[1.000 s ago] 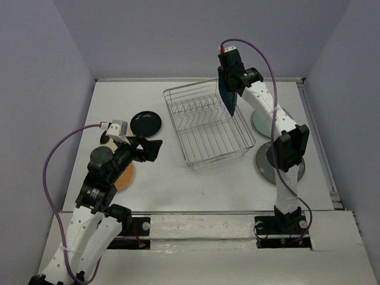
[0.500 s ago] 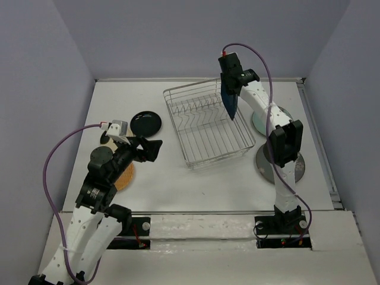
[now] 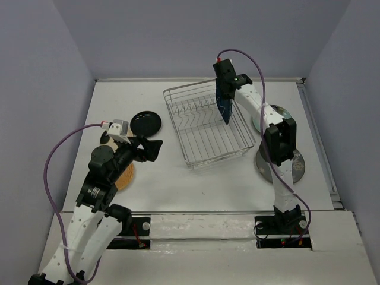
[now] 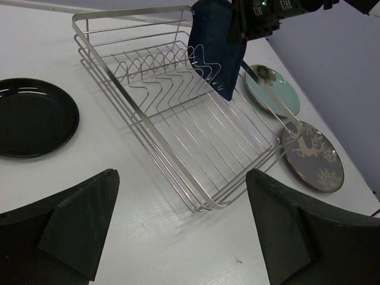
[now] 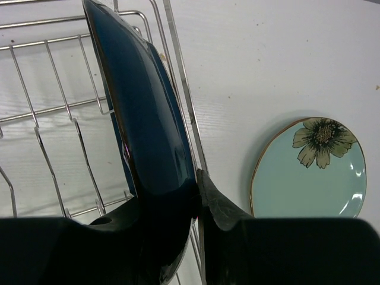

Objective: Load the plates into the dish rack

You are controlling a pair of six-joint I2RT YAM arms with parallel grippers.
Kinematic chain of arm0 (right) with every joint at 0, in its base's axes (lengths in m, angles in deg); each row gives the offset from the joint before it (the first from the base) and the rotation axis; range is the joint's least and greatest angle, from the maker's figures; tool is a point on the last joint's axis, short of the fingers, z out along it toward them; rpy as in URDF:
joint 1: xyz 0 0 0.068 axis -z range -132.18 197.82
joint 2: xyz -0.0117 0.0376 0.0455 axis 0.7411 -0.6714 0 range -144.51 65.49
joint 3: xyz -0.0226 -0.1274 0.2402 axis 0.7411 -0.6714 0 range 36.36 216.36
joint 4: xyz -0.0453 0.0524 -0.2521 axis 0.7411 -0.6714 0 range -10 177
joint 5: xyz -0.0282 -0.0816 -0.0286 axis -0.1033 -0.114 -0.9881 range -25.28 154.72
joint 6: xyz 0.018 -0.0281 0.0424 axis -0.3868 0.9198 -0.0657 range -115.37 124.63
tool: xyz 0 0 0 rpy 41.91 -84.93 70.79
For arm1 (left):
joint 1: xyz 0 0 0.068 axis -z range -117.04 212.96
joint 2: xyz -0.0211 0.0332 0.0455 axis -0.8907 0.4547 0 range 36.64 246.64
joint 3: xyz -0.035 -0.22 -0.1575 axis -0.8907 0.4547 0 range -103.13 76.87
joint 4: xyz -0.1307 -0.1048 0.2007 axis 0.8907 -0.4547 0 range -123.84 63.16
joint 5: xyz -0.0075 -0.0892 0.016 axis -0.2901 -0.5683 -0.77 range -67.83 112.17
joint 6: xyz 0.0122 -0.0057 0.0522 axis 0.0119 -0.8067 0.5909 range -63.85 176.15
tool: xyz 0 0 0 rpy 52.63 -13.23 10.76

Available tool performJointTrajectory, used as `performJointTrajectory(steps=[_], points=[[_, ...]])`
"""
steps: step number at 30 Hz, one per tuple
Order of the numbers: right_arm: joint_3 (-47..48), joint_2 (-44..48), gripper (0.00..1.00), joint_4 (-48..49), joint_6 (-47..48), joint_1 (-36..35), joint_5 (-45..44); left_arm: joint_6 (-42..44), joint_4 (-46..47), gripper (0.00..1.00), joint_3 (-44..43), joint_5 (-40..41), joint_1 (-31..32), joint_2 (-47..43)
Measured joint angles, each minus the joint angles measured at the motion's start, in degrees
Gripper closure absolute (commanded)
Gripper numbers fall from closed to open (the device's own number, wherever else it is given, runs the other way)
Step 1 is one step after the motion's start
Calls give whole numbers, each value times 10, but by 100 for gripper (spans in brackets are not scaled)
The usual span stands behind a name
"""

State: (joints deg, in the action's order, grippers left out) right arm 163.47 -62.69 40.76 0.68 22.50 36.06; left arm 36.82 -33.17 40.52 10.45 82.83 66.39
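My right gripper [image 3: 227,80] is shut on the rim of the dark blue plate [image 3: 224,102] and holds it on edge, hanging into the far right of the silver wire dish rack [image 3: 176,127] among the tines. In the right wrist view the blue plate [image 5: 148,119] stands just inside the rack's rim wire [image 5: 180,65], pinched in the gripper [image 5: 199,196]. My left gripper [image 3: 148,148] is open and empty, left of the rack and above the table [image 4: 178,237]. The rack [image 4: 142,127] holds no other plate.
The black plate [image 3: 146,123] lies left of the rack. The orange-tan plate [image 3: 126,176] and cream plate [image 3: 105,138] lie partly hidden under my left arm. The teal flower plate [image 5: 312,169] and grey patterned plate [image 4: 312,155] lie right of the rack.
My right gripper has carried the blue plate left and lower, into the rack over the tines. The left arm has not moved.
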Motion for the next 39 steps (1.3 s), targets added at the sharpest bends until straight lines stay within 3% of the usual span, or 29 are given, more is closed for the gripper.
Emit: performJointTrajectory(steps=[5, 6, 7, 8, 13, 16, 22, 25, 28, 30, 34, 39], points=[[-15, -12, 87, 4, 1, -7, -3, 0, 0, 1, 0, 1, 0, 1], [-16, -15, 82, 6, 1, -7, -7, 0, 0, 1, 0, 2, 0, 1], [-16, -16, 70, 12, 3, -9, -9, 0, 0, 1, 0, 2, -1, 2], [-16, -16, 64, 13, 3, -10, -11, 0, 0, 1, 0, 2, -1, 3], [-17, -16, 36, 30, 1, -10, -16, 0, -1, 1, 0, 2, -6, 11], [-17, -14, 25, 38, -3, -10, -13, 0, -4, 1, 0, 2, -14, 18], [-58, 46, 23, 56, -20, -10, 32, 0, -9, 1, 0, 2, -25, 30], [-136, 129, 26, 92, -37, -4, 73, 0, -9, 1, 0, 2, -28, 30], [-269, 269, 27, 155, -67, 24, 135, 2, -9, 1, 0, 1, -28, 25], [-351, 342, 27, 215, -93, 62, 181, 2, -9, 1, 0, -1, -28, 21], [-545, 482, 28, 346, -189, 268, 299, 4, -8, 1, 0, -9, -27, 14], [-711, 464, 28, 471, -301, 469, 417, 4, -9, 1, 0, -16, -26, 4]])
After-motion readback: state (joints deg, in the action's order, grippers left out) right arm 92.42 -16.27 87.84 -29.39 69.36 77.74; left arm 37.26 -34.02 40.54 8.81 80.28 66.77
